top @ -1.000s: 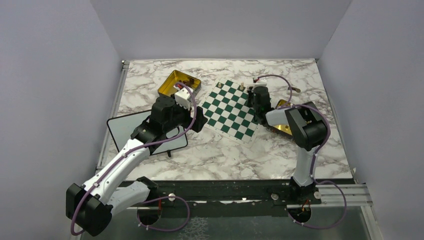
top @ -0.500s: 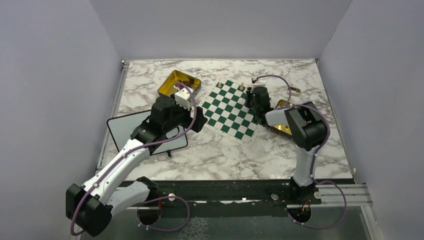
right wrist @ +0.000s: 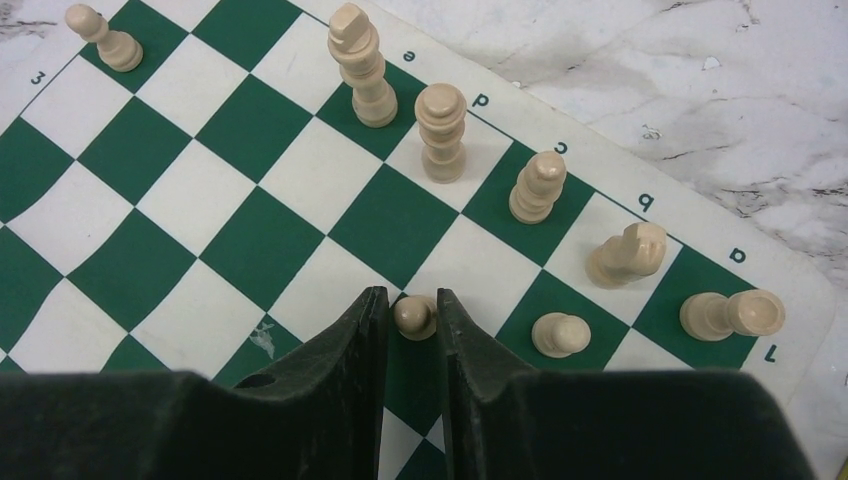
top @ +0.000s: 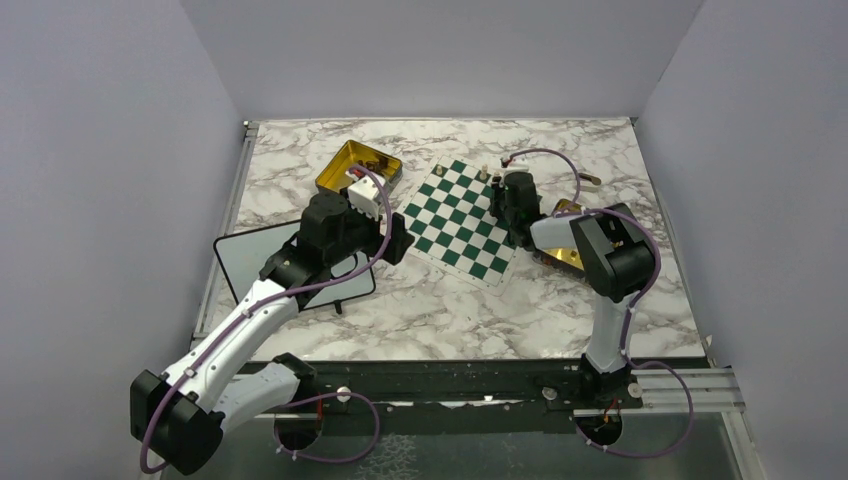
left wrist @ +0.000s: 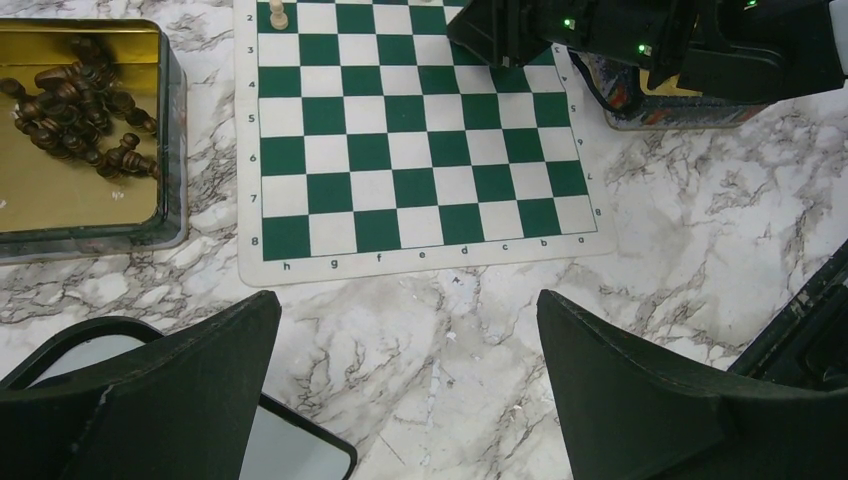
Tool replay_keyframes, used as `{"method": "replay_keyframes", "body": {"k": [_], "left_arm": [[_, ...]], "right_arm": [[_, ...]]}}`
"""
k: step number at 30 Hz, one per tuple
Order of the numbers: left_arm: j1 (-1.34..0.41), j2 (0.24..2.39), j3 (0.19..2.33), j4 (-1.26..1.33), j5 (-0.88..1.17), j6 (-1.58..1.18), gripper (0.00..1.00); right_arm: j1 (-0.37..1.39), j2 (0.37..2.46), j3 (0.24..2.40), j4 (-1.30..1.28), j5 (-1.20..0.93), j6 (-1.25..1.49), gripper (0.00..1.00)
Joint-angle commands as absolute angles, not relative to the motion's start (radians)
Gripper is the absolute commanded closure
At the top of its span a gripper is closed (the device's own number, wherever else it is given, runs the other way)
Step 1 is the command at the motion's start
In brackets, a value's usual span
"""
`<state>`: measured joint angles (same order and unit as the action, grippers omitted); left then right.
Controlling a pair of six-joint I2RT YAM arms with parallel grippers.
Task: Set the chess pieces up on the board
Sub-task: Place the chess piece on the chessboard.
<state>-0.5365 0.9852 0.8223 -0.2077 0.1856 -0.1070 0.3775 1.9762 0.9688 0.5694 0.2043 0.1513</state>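
Item: light pawn (right wrist: 415, 317), standing on board (right wrist: 250, 250), 3rd rank, 3 o'clock edge. Right pincer (right wrist: 410, 298) is loosening, jaws parting narrowly around it; placement finishing. Left pincer (left wrist: 408, 305) is hanging wide open, empty.

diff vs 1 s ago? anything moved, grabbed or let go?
Right gripper crept slightly farther from the bases along the right edge of the board. Its jaws closely flank a pawn; whether it has been let go can't be told. Left gripper stayed put, jaws wide open, holding nothing. The pale pieces already on the board look unmoved.
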Motion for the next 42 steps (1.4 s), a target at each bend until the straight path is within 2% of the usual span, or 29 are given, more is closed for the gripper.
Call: {"method": "replay_keyframes", "body": {"k": [1,7,14,28,36,42], "left_arm": [[-0.535,0.958,0.815,-0.185,0.163,-0.094,0.01],[-0.535,0.957,0.815,-0.184,0.162,-0.096,0.01],[-0.535,0.953,0.814,-0.184,0.161,-0.095,0.01],[-0.535,0.954,0.813,-0.183,0.160,-0.095,0.01],[-0.535,0.955,0.813,-0.182,0.158,-0.095,0.01],[-0.535,0.958,0.814,-0.181,0.155,-0.095,0.01]], "right_arm": [[0.373,1.950,1.011,0.515,0.192,0.128,0.71],[0.373,1.965,1.054,0.466,0.201,0.112,0.72],[0.373,1.970,1.073,0.440,0.209,0.107,0.80],[0.372,1.987,1.116,0.334,0.244,0.105,0.77],[0.372,1.974,1.129,0.324,0.267,0.088,0.87],[0.357,1.976,1.155,0.307,0.284,0.073,0.91]]}}
